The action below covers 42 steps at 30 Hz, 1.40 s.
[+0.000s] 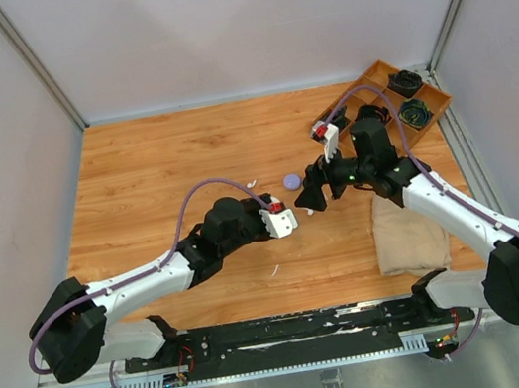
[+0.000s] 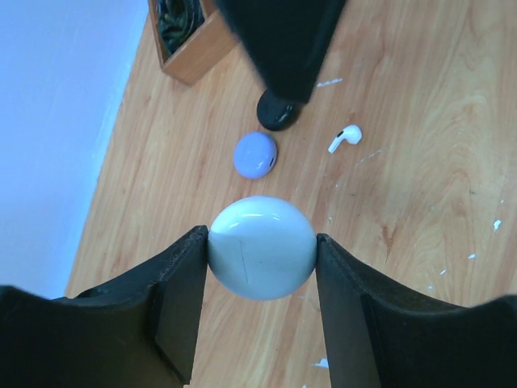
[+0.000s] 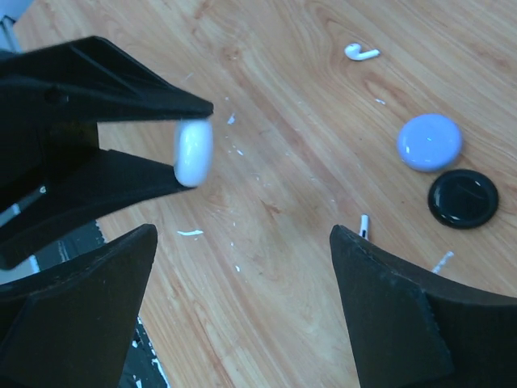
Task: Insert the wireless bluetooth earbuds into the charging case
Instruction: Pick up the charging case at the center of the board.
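My left gripper (image 2: 261, 257) is shut on a round white charging case (image 2: 261, 246), held above the table by its two sides; a thin seam runs across its shell. The right wrist view shows this case (image 3: 194, 152) edge-on between the left fingers. My right gripper (image 3: 242, 242) hovers open just to the right, facing it, with nothing between its fingers. A white earbud (image 2: 345, 137) lies on the wood beyond the case, also seen far off as the earbud (image 3: 361, 54). A second white earbud stem (image 3: 364, 225) peeks out beside my right finger. In the top view the grippers nearly meet at mid-table (image 1: 297, 209).
A lavender round case (image 2: 255, 154) and a black round case (image 2: 279, 111) lie on the wood beyond the held case. A wooden tray (image 1: 374, 73) with black items stands at the back right. A beige cloth (image 1: 407, 233) lies under the right arm. White slivers of debris (image 3: 191, 233) dot the table.
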{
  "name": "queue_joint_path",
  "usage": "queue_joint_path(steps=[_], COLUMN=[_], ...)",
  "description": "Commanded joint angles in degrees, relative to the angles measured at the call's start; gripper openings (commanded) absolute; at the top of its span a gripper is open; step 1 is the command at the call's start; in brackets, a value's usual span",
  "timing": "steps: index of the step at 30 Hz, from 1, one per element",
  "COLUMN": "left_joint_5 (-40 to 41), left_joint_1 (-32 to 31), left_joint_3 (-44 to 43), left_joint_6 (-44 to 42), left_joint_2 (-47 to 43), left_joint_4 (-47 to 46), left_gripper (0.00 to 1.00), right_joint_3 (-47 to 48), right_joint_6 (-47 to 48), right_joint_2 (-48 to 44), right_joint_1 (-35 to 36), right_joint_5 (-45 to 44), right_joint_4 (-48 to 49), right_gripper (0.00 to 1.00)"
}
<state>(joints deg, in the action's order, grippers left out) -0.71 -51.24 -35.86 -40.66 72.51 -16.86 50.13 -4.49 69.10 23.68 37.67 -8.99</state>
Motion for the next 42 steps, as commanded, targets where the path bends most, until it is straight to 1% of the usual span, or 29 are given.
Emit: queue_joint_path(steps=[1,6,13,17,25,31,35,38,42], left_joint_5=[-0.8,-0.6,-0.7,-0.2,-0.2,-0.5,-0.6,-0.6,-0.1], left_joint_1=[-2.5,-4.4,-6.4,-7.5,-7.9,-8.2,-8.3,-8.3,-8.3], left_joint_3=[0.5,0.1,-0.7,-1.2,-1.8,-2.1,-2.2,-1.8,-1.8], left_joint_6=[-7.1,-10.0,-11.9,-13.1,-13.4,-13.7,-14.0,-13.8,-13.5], left_joint_2=[-1.3,-1.3,-1.0,-0.4,0.5,0.9,0.9,0.9,0.9], left_joint_4=[-4.3,-4.6,-4.7,-4.7,-4.6,-4.7,-4.7,-5.5,-5.8], left_gripper=[0.4,0.4,0.4,0.41,0.4,0.41,0.41,0.42,0.43], right_joint_3=[3.5,3.9,4.7,5.1,5.2,5.9,6.4,6.6,6.7], right_joint_6=[-2.4,-3.5,-4.4,-4.4,-3.4,-2.6,-1.8,-1.4,-1.0], right_joint_2=[2.9,4.2,5.5,6.7,8.3,9.3,9.6,10.1,10.1], right_joint_1=[-0.4,-0.2,0.9,1.9,3.9,4.6,5.0,5.4,5.5], right_joint_5=[7.8,11.1,12.2,11.9,11.8,12.2,12.1,12.5,12.3], right_joint_4=[-0.5,-0.3,-0.3,-0.7,-0.9,-1.7,-2.2,-2.6,-2.8], right_gripper=[0.87,0.81,0.72,0.69,0.6,0.5,0.47,0.4,0.27])
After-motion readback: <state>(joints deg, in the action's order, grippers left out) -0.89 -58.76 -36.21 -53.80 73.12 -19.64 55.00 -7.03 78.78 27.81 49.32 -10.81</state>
